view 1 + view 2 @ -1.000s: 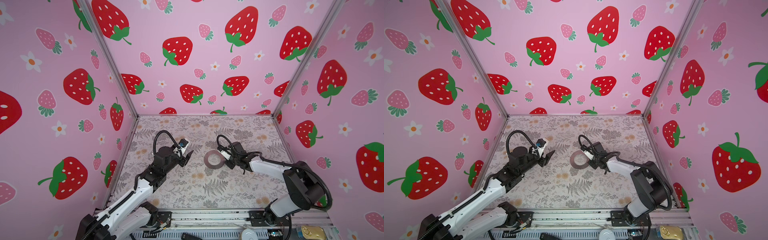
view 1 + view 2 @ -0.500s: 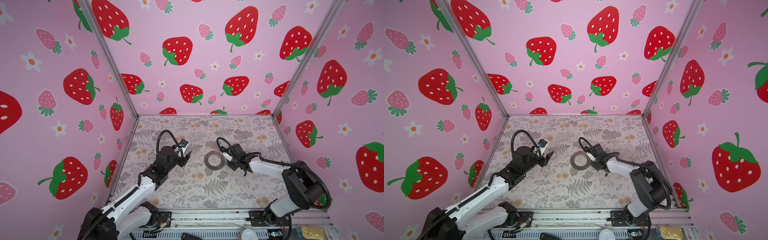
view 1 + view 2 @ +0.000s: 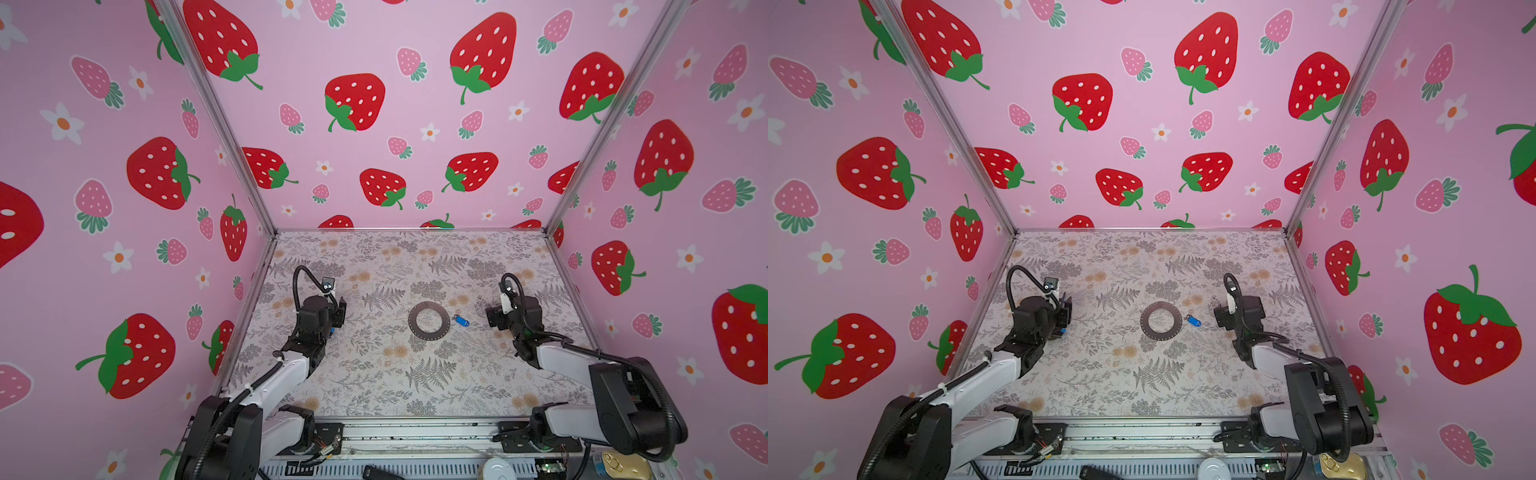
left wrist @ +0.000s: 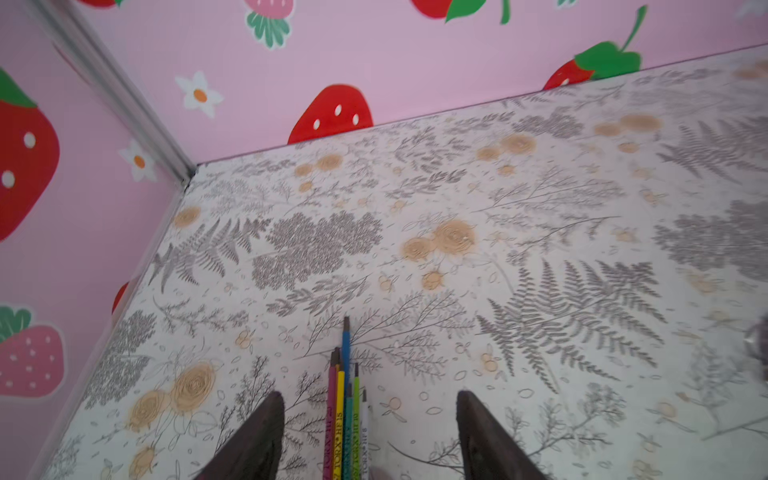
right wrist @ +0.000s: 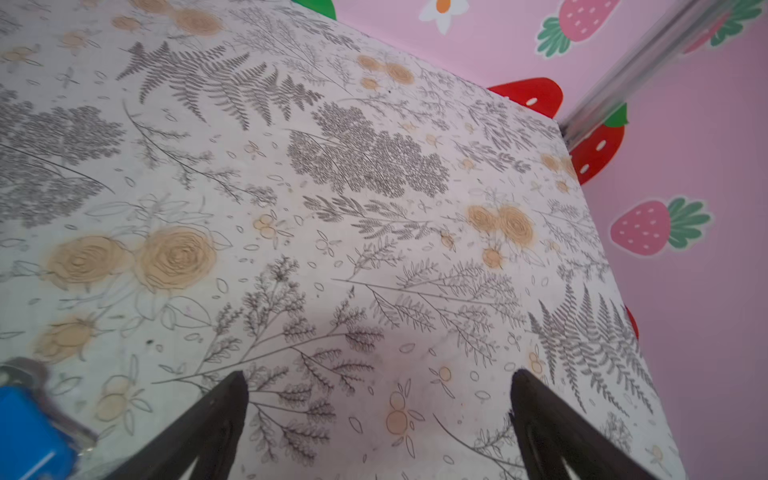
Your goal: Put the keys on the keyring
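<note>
Withdrawn from the keyring (image 3: 429, 321), the right hand (image 5: 377, 374) gapes empty; blue key tag (image 3: 460, 320) at the ring's 3 o'clock. Left hand (image 4: 369, 395) open, flanking drivers (image 4: 340, 415) marked "TORX HF".

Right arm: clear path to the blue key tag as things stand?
Probably yes. The blue key tag lies loose on the mat beside the keyring, toward the right pincer, which is open and empty. Nothing stands between them.

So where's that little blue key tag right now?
In both top views the blue key tag lies on the floral table, right of centre, just beside the dark ring and short of the open right gripper.
</note>
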You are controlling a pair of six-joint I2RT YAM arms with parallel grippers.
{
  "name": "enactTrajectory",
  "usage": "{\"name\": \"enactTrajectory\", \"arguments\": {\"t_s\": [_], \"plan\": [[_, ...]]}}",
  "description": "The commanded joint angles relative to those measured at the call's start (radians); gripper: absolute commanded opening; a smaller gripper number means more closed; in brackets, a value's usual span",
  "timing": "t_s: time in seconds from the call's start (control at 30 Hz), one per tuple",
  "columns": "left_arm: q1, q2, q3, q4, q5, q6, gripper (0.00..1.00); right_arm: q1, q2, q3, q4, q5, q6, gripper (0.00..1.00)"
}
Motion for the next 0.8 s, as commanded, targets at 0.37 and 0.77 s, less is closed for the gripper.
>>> {"name": "enactTrajectory", "arguments": {"t_s": [0.37,0.77], "plan": [[0.146,0.327,-0.027,0.434,0.198,-0.041,0.68,-0.155,0.207,-0.109,0.687,-0.200,0.060,0.99],[0.169,0.352,0.051,0.325,0.162,-0.087,0.73,-0.156,0.205,-0.063,0.593,-0.179,0.068,0.99]]}}
